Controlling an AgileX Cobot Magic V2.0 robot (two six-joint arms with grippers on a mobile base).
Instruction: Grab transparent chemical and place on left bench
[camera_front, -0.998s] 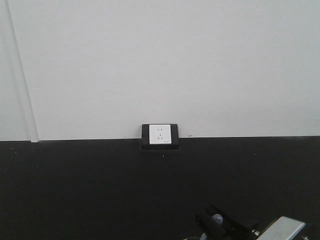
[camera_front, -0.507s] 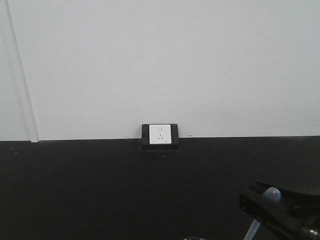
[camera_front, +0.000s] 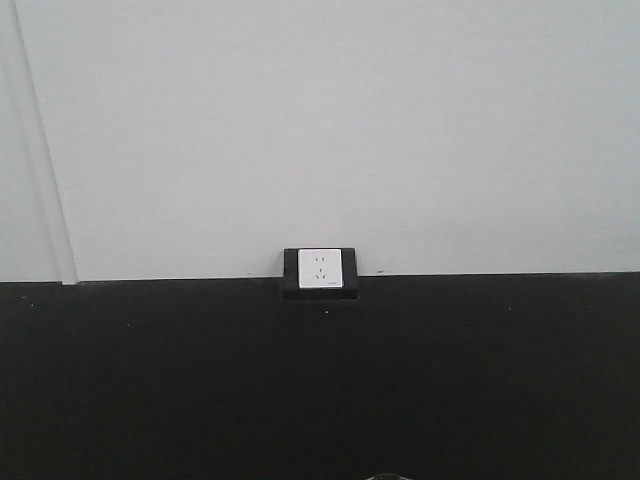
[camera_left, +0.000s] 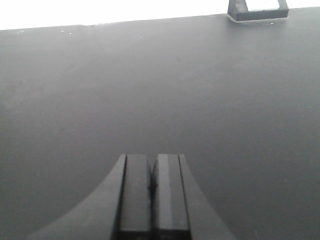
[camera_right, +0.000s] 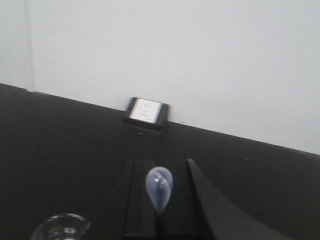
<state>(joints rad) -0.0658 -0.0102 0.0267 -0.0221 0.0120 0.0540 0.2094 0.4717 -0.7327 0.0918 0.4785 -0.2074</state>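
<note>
Nearest the left wrist camera, the left gripper (camera_left: 152, 161) shows its two flat black fingers pressed together, with only a thin seam between them and nothing in their grasp. It hangs over the matt black bench top (camera_left: 160, 90).

On the right wrist view, the right gripper (camera_right: 160, 165) has its black jaws closed onto a bluish translucent teardrop-shaped bulb (camera_right: 159, 192). The bulb stands between the pads with its rounded end toward the fingertips and its narrow end toward the camera. What continues below the narrow end cannot be made out.

Below and left of that gripper, at the bottom edge of the same view, is the small clear glass beaker (camera_right: 61, 227). It is seen from above as a round colourless rim and is partly cut off by the frame. It appears to rest on the black bench top, apart from the gripper. The front view catches only a faint arc of the beaker (camera_front: 385, 477) at its lower edge.

Farther back, a white wall socket in a black rectangular housing (camera_front: 320, 270) stands where the bench top meets the plain white wall (camera_front: 320, 120).
</note>
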